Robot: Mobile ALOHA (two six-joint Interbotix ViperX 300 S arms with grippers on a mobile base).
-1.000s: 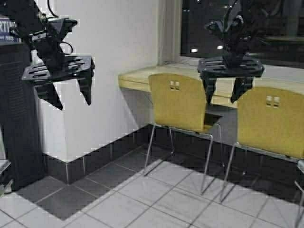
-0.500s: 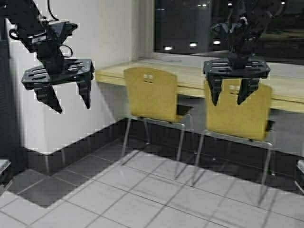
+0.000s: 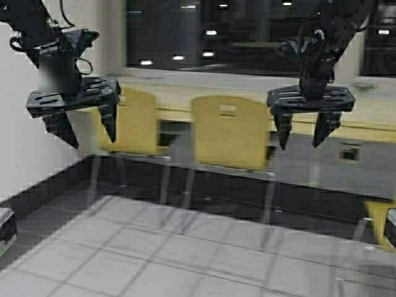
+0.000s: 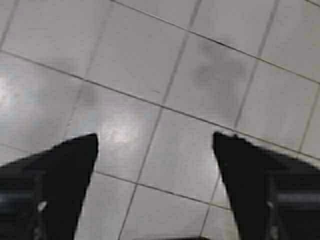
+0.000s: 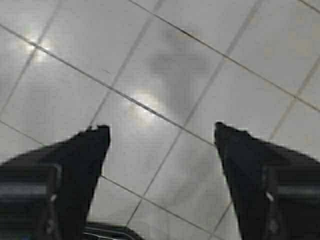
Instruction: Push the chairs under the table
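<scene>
Two chairs stand at the tabletop, which runs along the wall under a dark window. The left chair and the middle chair turn their backs to the robot, and their seats seem to reach partly under the tabletop edge, though the view is too blurred to be sure. A corner of a third chair shows low at the right edge, on the floor and well apart from the other two.

The left gripper hangs in the air in front of the left chair, with its jaws spread apart and holding nothing. The right gripper hangs between the middle chair and the right edge, jaws also spread and free. Both wrist views show only pale floor tiles between the black fingers.
</scene>
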